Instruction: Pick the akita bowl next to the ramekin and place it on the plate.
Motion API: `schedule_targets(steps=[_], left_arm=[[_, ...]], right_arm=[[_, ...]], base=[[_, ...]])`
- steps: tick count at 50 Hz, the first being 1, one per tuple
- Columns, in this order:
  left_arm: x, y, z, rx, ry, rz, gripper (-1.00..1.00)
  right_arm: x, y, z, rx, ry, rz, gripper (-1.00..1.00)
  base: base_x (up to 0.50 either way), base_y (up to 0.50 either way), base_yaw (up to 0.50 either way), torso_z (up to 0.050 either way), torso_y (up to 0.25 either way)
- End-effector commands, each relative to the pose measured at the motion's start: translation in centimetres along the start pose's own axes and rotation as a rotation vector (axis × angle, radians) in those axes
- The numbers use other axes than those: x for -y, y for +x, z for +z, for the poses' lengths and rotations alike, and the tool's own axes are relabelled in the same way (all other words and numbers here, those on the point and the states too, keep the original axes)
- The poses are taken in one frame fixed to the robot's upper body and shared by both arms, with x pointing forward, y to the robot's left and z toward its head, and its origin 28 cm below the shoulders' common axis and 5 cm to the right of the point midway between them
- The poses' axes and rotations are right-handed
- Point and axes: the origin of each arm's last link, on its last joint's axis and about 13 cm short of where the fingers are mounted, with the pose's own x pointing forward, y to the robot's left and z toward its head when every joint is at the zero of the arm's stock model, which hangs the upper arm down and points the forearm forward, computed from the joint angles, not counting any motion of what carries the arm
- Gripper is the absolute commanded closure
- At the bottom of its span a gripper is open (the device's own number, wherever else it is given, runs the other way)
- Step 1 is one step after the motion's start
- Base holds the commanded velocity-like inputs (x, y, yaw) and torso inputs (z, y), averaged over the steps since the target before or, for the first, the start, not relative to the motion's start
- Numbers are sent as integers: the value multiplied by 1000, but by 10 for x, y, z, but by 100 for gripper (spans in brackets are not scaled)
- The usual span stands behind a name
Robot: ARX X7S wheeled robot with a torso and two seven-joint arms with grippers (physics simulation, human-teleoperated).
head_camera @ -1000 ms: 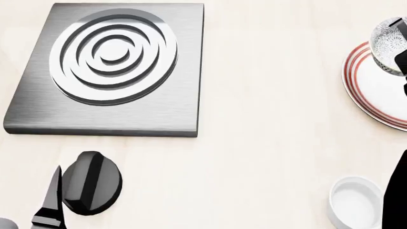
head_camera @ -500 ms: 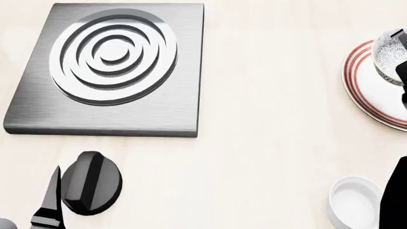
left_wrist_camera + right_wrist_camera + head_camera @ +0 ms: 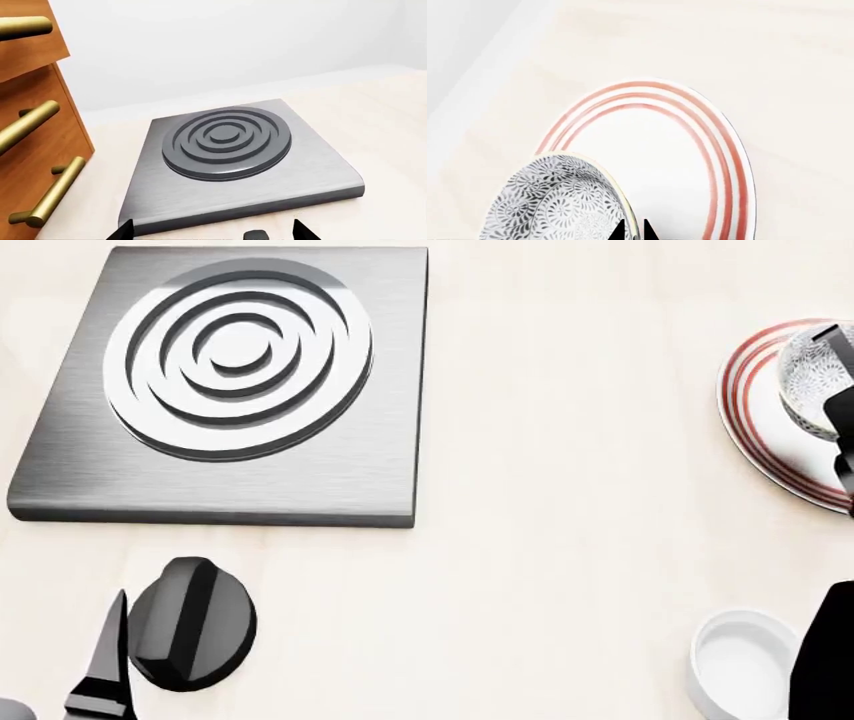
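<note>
I am holding the akita bowl point(image 3: 557, 202) by its rim in my right gripper point(image 3: 633, 233): in the right wrist view the two black fingertips are sitting close together with the bowl's pale edge running between them, one tip inside the bowl and one outside. The bowl is sitting over the near part of the plate point(image 3: 720, 165), overlapping its red rings. I cannot tell from these views whether its foot is touching the plate or hanging just above it. In the head view the same bowl point(image 3: 809, 375) is showing at the right edge, over the plate point(image 3: 750, 400), with the dark mass of my right arm partly covering it.

My left gripper point(image 3: 212, 231) is idling, its two finger points standing well apart at the edge of the left wrist view, with nothing between them. It is facing the grey burner slab point(image 3: 240, 160) with raised rings.

Counting what I am seeing: one patterned bowl, one plate, one ramekin point(image 3: 742, 660) near the lower right of the head view and well apart from the plate, one burner slab point(image 3: 234, 380), one dark round knob-like thing point(image 3: 191, 622), and three brass handles point(image 3: 28, 125) on a wooden cabinet point(image 3: 27, 165).
</note>
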Motion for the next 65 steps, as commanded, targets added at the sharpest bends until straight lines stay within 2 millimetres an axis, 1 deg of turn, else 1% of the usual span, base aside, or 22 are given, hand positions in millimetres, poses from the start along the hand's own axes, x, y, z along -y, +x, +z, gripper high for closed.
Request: schedule_targets(steps=[1, 20, 41, 65], left_arm=[[0, 0, -1, -2, 0, 0, -100], [0, 0, -1, -1, 1, 0, -100], [-1, 0, 0, 2, 6, 2, -100], [-1, -1, 1, 2, 9, 4, -100]], right_arm=[[2, 1, -2, -2, 8, 0, 100], [6, 4, -6, -3, 21, -9, 100], [0, 1, -2, 6, 30, 11, 100], [2, 3, -6, 3, 21, -4, 100]], base=[[0, 0, 0, 0, 0], [0, 0, 0, 0, 0], [0, 0, 0, 0, 0], [0, 0, 0, 0, 0]])
